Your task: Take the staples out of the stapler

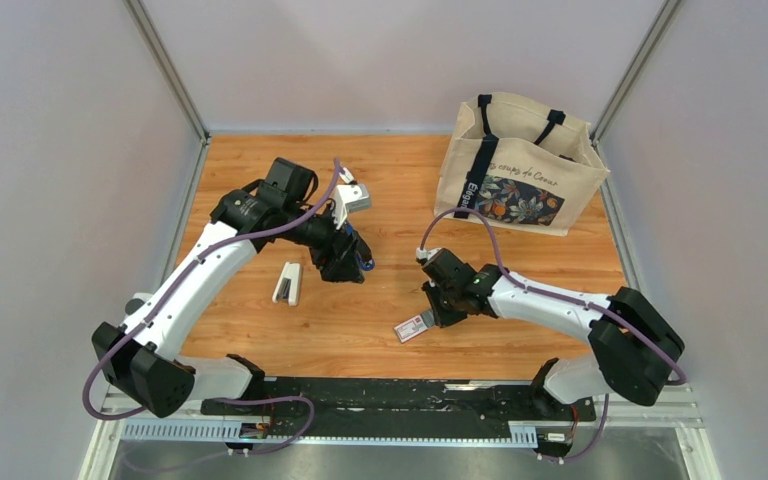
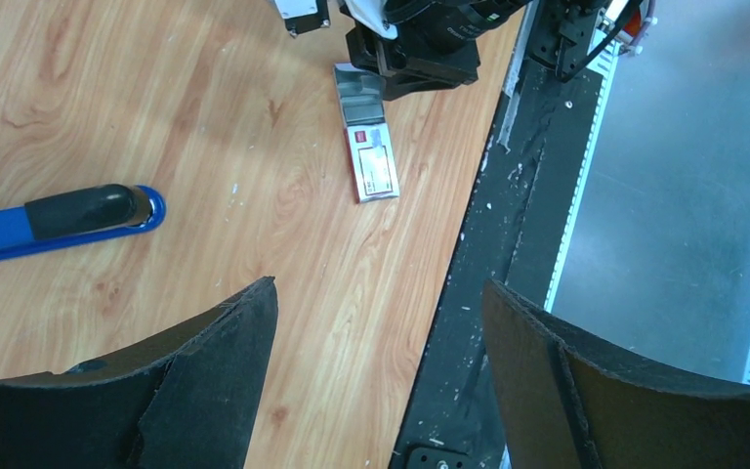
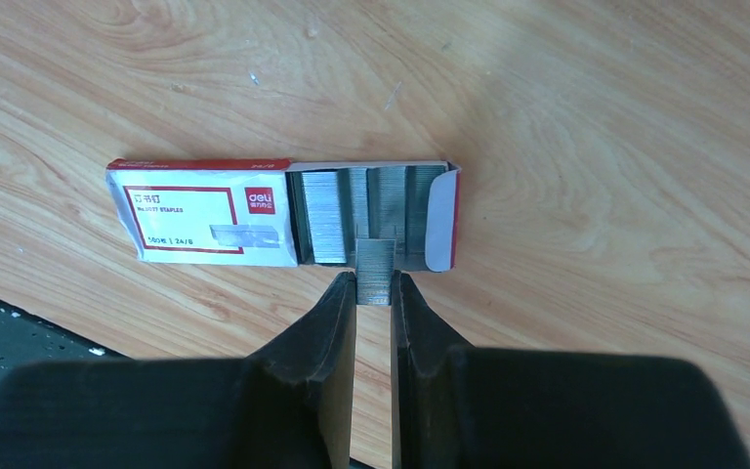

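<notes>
The dark-blue stapler (image 2: 59,220) lies on the wooden table, just right of my left gripper (image 2: 381,293), which is open, empty and above the table. In the top view only the stapler's blue tip (image 1: 366,264) shows beside the left gripper (image 1: 345,268). My right gripper (image 3: 375,278) is shut on a short strip of staples (image 3: 376,264) at the edge of an open red-and-white staple box (image 3: 205,213), whose tray holds several rows of staples. The box (image 1: 412,328) lies by the right gripper (image 1: 432,315) near the table's front; it also shows in the left wrist view (image 2: 376,166).
A white stapler (image 1: 288,283) lies left of the left gripper. A beige tote bag (image 1: 520,165) stands at the back right. The black mounting rail (image 1: 400,395) runs along the near table edge.
</notes>
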Action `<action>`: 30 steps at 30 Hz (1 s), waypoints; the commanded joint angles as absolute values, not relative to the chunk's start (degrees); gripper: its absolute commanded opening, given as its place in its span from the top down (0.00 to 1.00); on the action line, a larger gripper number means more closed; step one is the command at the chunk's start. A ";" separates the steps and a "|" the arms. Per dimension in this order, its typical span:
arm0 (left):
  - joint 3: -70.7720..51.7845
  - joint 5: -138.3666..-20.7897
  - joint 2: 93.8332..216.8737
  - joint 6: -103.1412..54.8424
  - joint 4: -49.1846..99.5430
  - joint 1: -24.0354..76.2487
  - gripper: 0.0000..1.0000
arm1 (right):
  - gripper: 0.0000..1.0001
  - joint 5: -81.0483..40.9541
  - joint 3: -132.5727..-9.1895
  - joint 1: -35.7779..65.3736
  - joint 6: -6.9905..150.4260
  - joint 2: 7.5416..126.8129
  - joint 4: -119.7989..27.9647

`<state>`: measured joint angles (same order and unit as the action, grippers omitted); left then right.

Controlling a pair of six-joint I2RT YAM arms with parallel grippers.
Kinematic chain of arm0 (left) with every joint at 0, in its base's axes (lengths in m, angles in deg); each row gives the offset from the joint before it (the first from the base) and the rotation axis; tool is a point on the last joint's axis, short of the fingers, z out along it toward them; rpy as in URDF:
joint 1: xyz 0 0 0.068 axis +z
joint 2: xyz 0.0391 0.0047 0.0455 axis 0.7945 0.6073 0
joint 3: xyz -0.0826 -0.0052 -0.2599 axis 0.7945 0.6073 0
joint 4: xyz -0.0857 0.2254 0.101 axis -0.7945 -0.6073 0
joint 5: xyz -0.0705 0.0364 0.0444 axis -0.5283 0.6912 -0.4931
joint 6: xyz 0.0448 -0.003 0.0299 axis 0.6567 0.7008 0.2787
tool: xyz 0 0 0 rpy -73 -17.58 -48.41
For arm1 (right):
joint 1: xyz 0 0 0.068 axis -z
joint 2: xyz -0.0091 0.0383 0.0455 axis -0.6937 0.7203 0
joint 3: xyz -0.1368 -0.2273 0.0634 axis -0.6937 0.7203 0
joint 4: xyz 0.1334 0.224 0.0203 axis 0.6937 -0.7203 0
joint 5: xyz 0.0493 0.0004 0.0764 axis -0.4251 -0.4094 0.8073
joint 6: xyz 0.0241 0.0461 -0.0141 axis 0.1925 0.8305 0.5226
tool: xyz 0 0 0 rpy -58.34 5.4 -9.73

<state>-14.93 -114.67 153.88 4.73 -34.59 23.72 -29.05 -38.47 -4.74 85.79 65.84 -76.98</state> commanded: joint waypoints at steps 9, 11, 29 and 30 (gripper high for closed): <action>-13.97 -115.09 152.37 6.94 -33.44 23.95 0.15 | 1.00 -29.27 -41.21 -6.52 84.24 67.48 -74.77; -13.88 -115.00 152.28 7.03 -33.44 23.95 0.15 | 1.00 -29.44 -41.30 -6.52 84.15 67.57 -74.77; -13.79 -115.61 151.67 7.29 -33.88 23.95 0.14 | 0.96 -29.71 -41.65 -6.52 83.27 68.54 -74.94; -13.79 -115.61 151.58 7.29 -33.96 23.95 0.14 | 0.94 -29.62 -41.65 -6.52 83.36 68.54 -74.94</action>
<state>-13.83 -114.67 153.62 5.17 -34.51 23.72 -29.16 -39.80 -6.25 84.15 68.51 -76.30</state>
